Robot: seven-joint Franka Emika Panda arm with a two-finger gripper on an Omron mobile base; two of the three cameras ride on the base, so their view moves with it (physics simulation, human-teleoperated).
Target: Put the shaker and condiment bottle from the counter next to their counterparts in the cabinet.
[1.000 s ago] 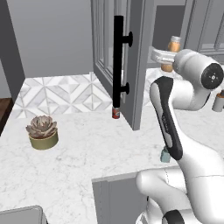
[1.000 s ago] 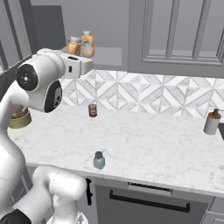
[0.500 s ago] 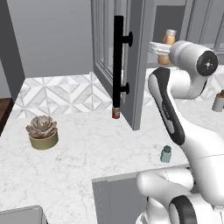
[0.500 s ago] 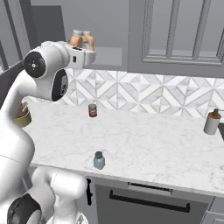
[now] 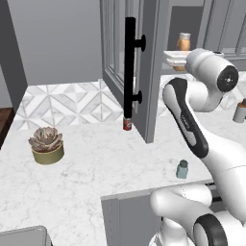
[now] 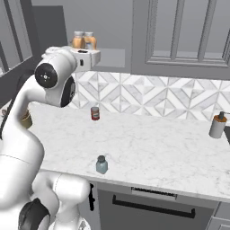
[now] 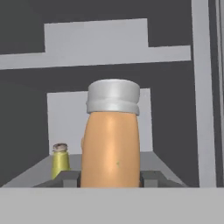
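My gripper [image 7: 111,178] is shut on the condiment bottle [image 7: 111,148], an amber-orange bottle with a pale cap, held upright at the open cabinet [image 5: 144,57]. The left base view shows the bottle [image 5: 183,42] just above my white hand at shelf height. From the right base view two amber bottles [image 6: 84,40] stand side by side over the hand; I cannot tell which one I hold. A small yellow bottle [image 7: 60,159] stands further back on the shelf. The teal-grey shaker [image 5: 182,169] [image 6: 102,164] sits on the counter [image 6: 157,148] near its front edge.
The cabinet door with its black bar handle [image 5: 129,67] stands open to the left of my arm. A small red can [image 5: 127,124] [image 6: 95,113] sits by the backsplash. A potted succulent [image 5: 46,144] is at the left and a grey cylinder with a brown top [image 6: 217,126] at the right.
My hand has lifted the bottle slightly and carried it further in toward the cabinet shelf, and the elbow has swung up. The shaker and can stayed put.
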